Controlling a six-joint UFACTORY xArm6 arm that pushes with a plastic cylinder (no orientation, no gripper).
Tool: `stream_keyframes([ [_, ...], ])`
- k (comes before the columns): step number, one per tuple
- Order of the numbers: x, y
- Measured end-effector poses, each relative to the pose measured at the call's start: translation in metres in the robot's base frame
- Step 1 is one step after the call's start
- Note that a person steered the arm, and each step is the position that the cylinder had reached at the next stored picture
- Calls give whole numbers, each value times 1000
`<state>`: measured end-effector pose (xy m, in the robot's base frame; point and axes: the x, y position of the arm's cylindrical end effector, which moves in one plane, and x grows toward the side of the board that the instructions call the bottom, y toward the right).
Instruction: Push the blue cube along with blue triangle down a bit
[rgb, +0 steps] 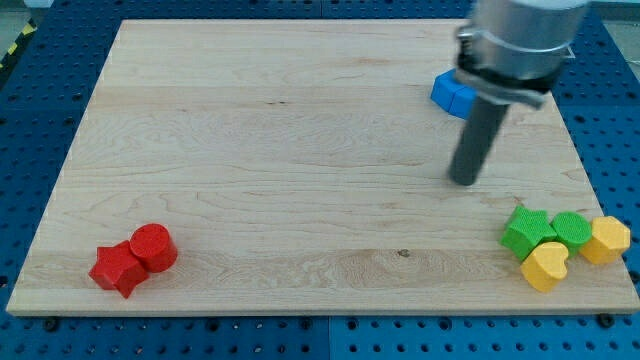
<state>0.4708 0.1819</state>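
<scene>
A: Nearest the camera, along the frame's lower edge, what lies there?

B: At the lower left a red star-like block (117, 268) touches a red cylinder (153, 246). At the lower right sits a cluster: a green star-like block (526, 231), a green rounded block (571, 229), a yellow heart-like block (546, 266) and a yellow block (607, 240), all touching or just beside one another.

A: And the task's blocks?

B: I see blue only at the upper right of the wooden board (250, 150): a blue cube (453, 94), partly hidden behind the arm. A seam suggests two pieces, but I cannot make out the blue triangle as a separate shape; it may be behind the rod (478, 135).

A: Where is my tip relative to it?

B: My tip (464, 182) rests on the board below the blue cube, slightly toward the view's right, apart from it. There is no gripper here, so nothing is clasped or released; the rod merely touches the surface.

A: What does the move turn on?

B: The blue lies toward the view's top from the tip. A downward push, I judge, needs the tip to go round to the top side first.

A: Any containers?

B: None visible.
</scene>
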Motion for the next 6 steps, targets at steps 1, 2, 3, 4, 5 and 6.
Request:
stream_keyframes([
  [1,-26,57],
  [2,-56,70],
  [3,-99,55],
  [4,-144,31],
  [5,-187,3],
  [6,-197,-31],
])
